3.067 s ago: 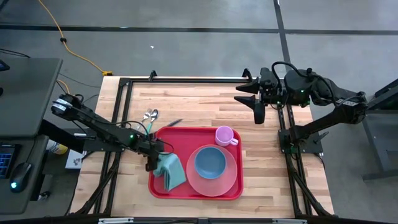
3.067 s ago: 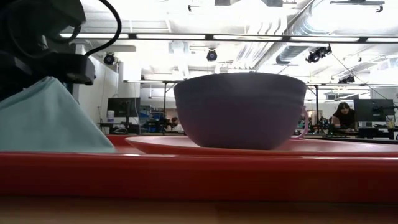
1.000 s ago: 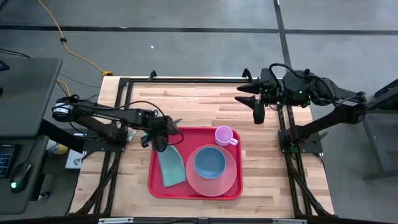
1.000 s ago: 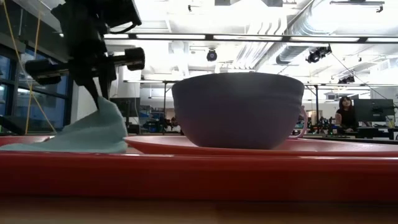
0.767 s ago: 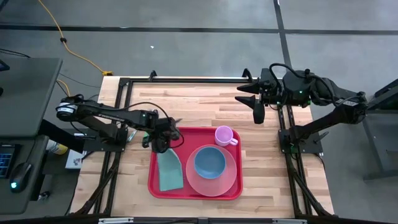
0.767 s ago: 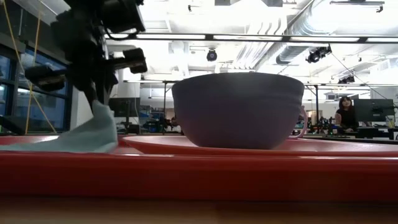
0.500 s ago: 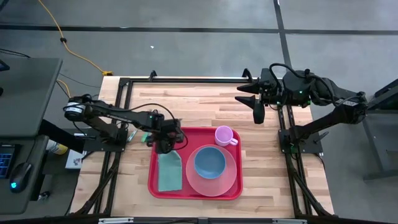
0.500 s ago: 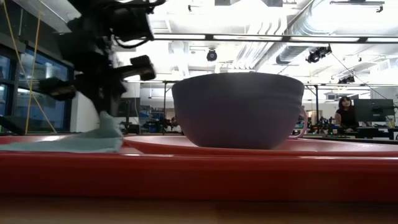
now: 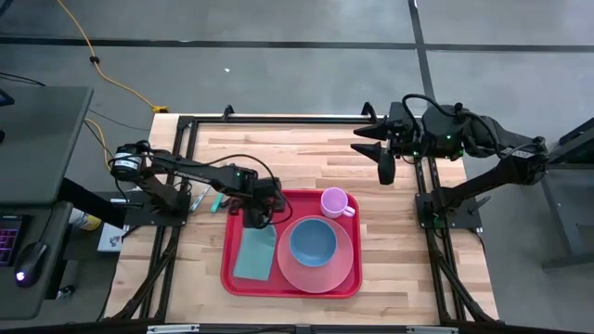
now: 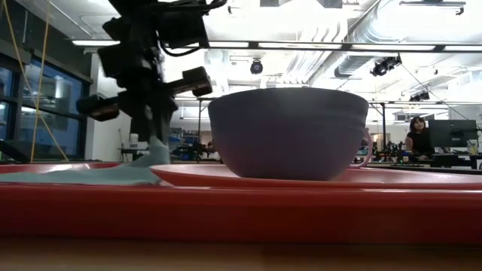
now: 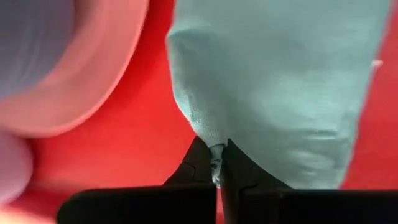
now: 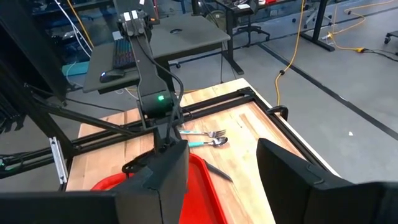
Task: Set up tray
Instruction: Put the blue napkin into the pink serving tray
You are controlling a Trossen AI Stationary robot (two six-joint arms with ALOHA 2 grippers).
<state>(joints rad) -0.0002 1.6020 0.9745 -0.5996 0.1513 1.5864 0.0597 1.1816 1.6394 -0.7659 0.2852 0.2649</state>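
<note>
— Tray (image 9: 237,283) position, please?

— I see the red tray lying flat on the near half of the bench (image 9: 306,148), long side across. On it sit a pink plate (image 9: 342,275) with a blue bowl (image 9: 313,241), a small pink cup (image 9: 335,201) at the far edge, and a teal cloth (image 9: 255,251) spread flat in the tray's left part.

— And my left pincer?

— The left pincer (image 9: 258,219) stands over the tray's far left corner, pointing down. Its jaws are pinched closed on the far edge of the teal cloth; from the wrist I see the fabric nipped between the fingertips (image 11: 196,163), red tray floor on either side.

— Right side?

— The right pincer (image 9: 385,168) hangs over the bench's far right part, well apart from the tray, jaws parted, nothing between them. Beside the tray's far left corner, cutlery (image 12: 205,137) lies on the bare wood.
</note>
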